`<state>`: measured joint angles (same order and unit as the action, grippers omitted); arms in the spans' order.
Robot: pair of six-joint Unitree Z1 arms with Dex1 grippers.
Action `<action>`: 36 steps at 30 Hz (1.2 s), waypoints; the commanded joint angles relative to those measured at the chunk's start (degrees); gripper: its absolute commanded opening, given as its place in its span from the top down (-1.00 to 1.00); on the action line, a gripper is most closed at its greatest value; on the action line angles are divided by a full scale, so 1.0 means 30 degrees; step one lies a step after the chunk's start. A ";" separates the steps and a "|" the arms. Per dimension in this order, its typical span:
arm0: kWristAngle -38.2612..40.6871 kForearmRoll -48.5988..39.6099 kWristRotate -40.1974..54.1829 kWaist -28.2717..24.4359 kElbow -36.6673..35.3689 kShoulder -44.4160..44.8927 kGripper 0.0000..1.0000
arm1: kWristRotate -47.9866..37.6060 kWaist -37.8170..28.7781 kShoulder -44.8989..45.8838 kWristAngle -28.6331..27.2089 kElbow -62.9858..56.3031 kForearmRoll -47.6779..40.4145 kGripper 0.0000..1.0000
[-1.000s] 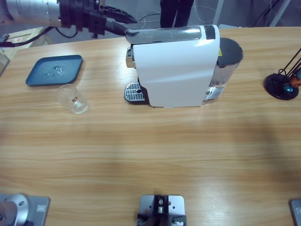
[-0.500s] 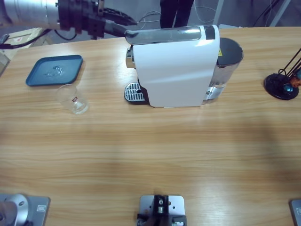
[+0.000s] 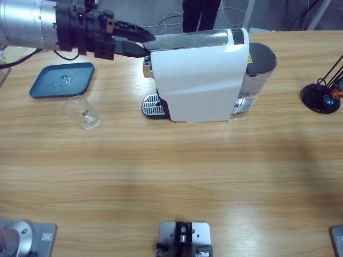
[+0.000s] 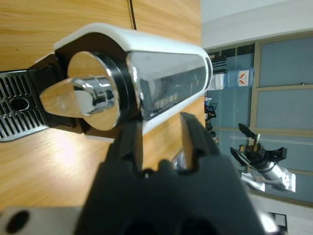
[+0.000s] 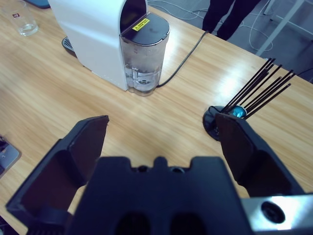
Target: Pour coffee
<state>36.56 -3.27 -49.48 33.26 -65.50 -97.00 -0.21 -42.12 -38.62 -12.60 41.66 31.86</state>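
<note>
A white coffee machine [image 3: 201,80] stands at the table's middle back, with a chrome lever [image 3: 187,37] along its top and a drip grate [image 3: 151,105] at its left foot. My left gripper [image 3: 142,45] comes in from the upper left, and its tips are at the lever's left end. In the left wrist view my left gripper [image 4: 161,125] shows its jaws a narrow gap apart, just under the chrome lever [image 4: 166,83], with nothing seen clamped between them. A clear glass cup [image 3: 83,112] stands on the table left of the machine. My right gripper [image 5: 164,122] hangs wide open above the table.
A blue tray [image 3: 61,79] lies behind the cup. The machine's water tank [image 3: 261,67] is on its right side. A black capsule stand [image 3: 321,96] with thin rods sits at the far right. A person's legs [image 3: 201,13] show beyond the table's far edge.
My left gripper has come forward and down from behind the machine's left end to the lever's tip. The machine, cup and tray have not moved.
</note>
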 commanded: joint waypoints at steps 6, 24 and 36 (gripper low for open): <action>-0.2535 -0.1226 0.1992 -0.3474 0.3512 0.2393 -0.80 | 0.0216 -0.0170 -0.0603 -0.0223 -0.0663 -0.0189 -0.92; 0.1157 -0.1390 0.1459 -0.1769 0.0330 0.0149 -0.39 | 0.0216 -0.0170 -0.0750 -0.0253 -0.0628 -0.0189 -0.91; 0.1467 -0.1021 0.1435 -0.1160 -0.0683 -0.1462 0.61 | 0.0193 -0.0170 -0.0720 -0.0253 -0.0646 -0.0189 -0.91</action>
<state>39.42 -6.71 -44.70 28.04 -66.45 -96.83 -0.21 -42.12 -38.74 -12.60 41.63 31.81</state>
